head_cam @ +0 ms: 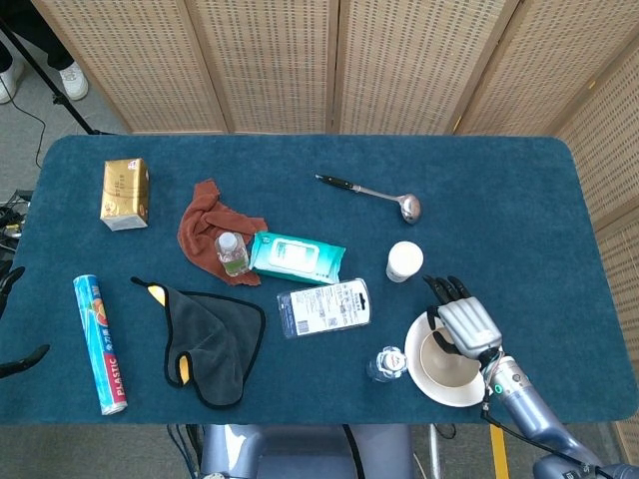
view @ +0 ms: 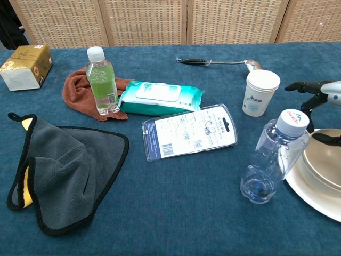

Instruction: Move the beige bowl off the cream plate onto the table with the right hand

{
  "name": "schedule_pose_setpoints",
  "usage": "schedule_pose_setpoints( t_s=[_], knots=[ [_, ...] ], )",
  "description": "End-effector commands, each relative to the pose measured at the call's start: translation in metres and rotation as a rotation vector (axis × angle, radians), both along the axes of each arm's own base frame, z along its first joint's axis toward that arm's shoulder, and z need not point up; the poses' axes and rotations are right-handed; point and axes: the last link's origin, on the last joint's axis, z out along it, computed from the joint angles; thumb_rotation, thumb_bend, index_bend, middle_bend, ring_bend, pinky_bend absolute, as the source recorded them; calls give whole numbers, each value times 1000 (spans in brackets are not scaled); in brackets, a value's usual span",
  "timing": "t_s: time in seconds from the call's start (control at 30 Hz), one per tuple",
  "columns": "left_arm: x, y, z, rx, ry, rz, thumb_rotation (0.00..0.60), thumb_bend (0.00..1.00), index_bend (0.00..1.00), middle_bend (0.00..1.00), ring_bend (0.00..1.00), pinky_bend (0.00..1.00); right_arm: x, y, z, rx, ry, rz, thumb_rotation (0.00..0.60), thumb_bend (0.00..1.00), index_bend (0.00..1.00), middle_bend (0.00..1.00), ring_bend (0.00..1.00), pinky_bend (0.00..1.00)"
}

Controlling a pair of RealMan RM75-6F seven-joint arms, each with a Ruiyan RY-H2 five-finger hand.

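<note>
From my chest view, the cream plate (view: 314, 194) and the beige bowl (view: 325, 160) run off the right edge, so I only see part of each. My right hand (view: 319, 93) is cut off there too; just dark fingers (view: 301, 85) poke in. In my head view, that hand (head_cam: 461, 321) covers the far side of the bowl (head_cam: 446, 354), so I cannot tell if it touches it. The writing on the flat clear package (head_cam: 323, 307) is too small to read. I can see only the fingers of my left hand, at the left edge of my head view.
</note>
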Motion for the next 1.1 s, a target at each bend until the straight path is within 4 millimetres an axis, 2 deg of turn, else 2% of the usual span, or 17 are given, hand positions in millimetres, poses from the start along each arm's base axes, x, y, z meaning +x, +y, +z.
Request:
schedule_pose_setpoints(
  t_s=[0.03,0.2,0.63,0.97,1.1],
  knots=[
    [0,0,0,0,0,0,600,164,0,0,0,0,0,0,-2,0,-12,-2,600,472,614,0,0,0],
    [0,0,0,1,-1,1,600,164,0,0,0,0,3,0,-1,-8,-33,8,600,511,638,0,0,0],
    [-1,0,1,-3,-5,-1,600,163,0,0,0,0,17,1,16,-55,-87,41,600,517,654,0,0,0],
    [0,0,1,-7,-4,0,600,163,0,0,0,0,34,5,50,-122,-175,72,600,522,658,0,0,0],
    [0,0,0,-10,-1,0,600,163,0,0,0,0,44,-1,64,-158,-230,86,600,553,658,0,0,0]
  ],
)
